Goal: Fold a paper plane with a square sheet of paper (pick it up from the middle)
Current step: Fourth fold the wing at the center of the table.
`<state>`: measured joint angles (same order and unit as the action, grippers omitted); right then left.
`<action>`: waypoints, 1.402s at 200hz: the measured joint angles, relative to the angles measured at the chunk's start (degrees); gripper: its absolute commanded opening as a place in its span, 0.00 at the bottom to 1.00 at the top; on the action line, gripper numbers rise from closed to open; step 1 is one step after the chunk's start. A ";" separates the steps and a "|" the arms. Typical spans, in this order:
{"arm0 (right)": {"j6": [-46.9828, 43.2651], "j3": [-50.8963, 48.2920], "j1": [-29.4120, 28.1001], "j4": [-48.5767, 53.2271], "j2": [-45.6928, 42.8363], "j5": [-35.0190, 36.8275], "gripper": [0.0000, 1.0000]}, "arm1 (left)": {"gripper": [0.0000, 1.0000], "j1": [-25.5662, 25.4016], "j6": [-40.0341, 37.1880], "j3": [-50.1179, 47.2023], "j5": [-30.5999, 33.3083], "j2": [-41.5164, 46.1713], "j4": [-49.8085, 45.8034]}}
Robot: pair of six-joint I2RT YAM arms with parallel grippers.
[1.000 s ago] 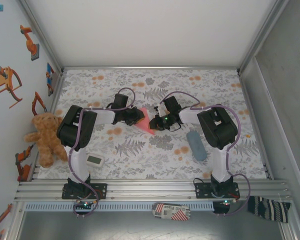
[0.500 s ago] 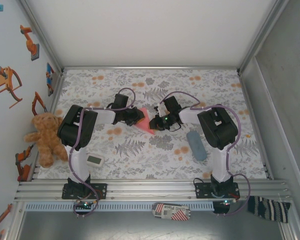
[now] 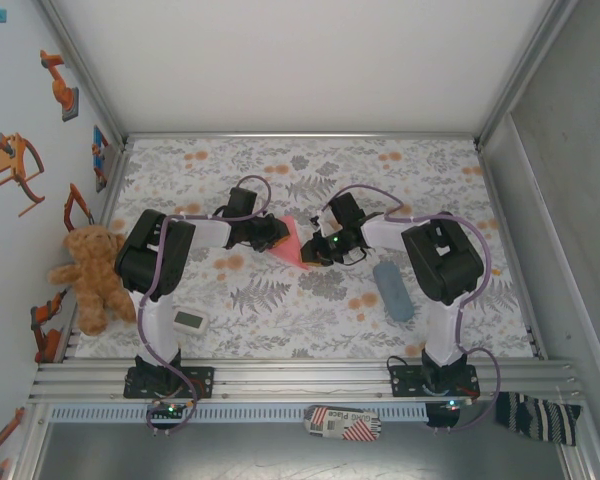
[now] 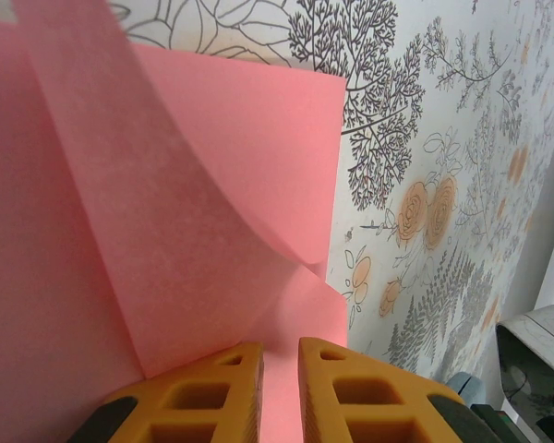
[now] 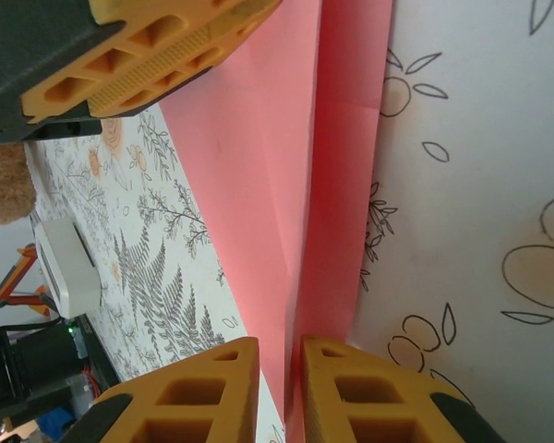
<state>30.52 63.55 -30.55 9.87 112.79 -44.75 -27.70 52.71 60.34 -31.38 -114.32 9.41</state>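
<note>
Paper [image 4: 212, 185] | loose at left tool [image 4: 280, 355] | also at right tool [image 5: 280, 351]

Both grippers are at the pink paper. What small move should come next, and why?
Probably the left gripper should lower slightly to lay the flap flat. The square sheet of paper lies at its parted fingers, and one flap curls up, uncreased. The right gripper is at the other edge and can steady it.

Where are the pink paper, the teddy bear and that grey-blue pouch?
pink paper [image 3: 292, 245]: top view, on its bare middle.
teddy bear [image 3: 90, 278]: top view, on its belly.
grey-blue pouch [image 3: 392, 290]: top view, on its middle.
</note>
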 measured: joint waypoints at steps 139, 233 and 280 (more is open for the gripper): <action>0.96 -1.22 0.00 0.20 0.55 0.04 0.11 | 0.27 0.00 0.02 0.33 -1.20 0.35 -0.13; -0.22 -1.36 0.00 0.33 1.03 0.37 0.12 | 0.30 0.00 0.07 -1.42 -1.70 6.69 0.37; -0.57 -1.36 0.00 0.35 1.03 0.39 0.12 | 0.28 -0.98 0.07 -5.22 -1.68 8.39 0.81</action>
<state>29.95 62.19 -30.55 10.22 113.82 -44.36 -28.69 52.77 55.11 -33.06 -105.93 10.22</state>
